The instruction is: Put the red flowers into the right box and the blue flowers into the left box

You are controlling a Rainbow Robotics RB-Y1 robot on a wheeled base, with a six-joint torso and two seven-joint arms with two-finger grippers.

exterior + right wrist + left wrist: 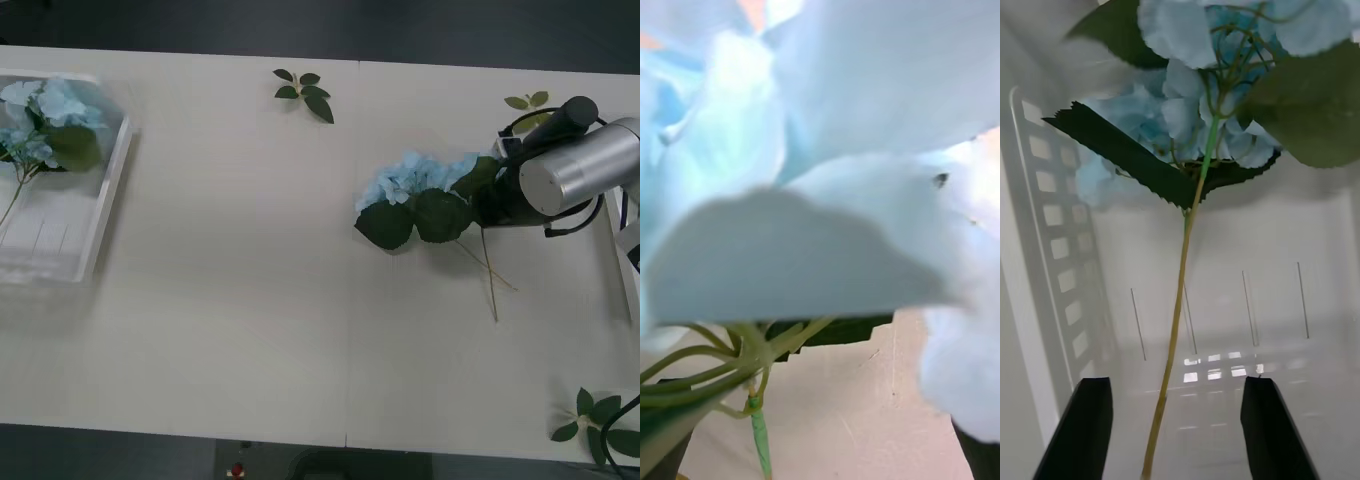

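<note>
A: Where are the blue flowers now?

B: Two blue clusters lie already inside the left box (100,215), at its far end, with a stem running along the floor of the box. In the left wrist view the left tool (1176,427) is above these same flowers (1199,112), and its two black fingers (1075,427) stand apart, released, with the thin stem passing between them but not pressed. Another blue cluster (420,185) is out on the tabletop (250,300), far from the left box, just beside the right arm (575,165).

A: Does the right tool hold it?

B: Not yet. The right wrist view is very near to the pale petals (827,150) and the green stems (752,367), so the tool is close at the flower, but its fingers are wide apart.

A: Which step is this, in your opinion?

B: I think two blue flowers are delivered, and the right arm is working on another one. Next, this cluster must travel across the tabletop toward the left box. That is a long way for the right arm, so maybe a hand-over to the left tool is needed.

A: And the green sprigs?

B: One leaf sprig (303,92) lies far from the left box and has no bloom. It should stay.
</note>
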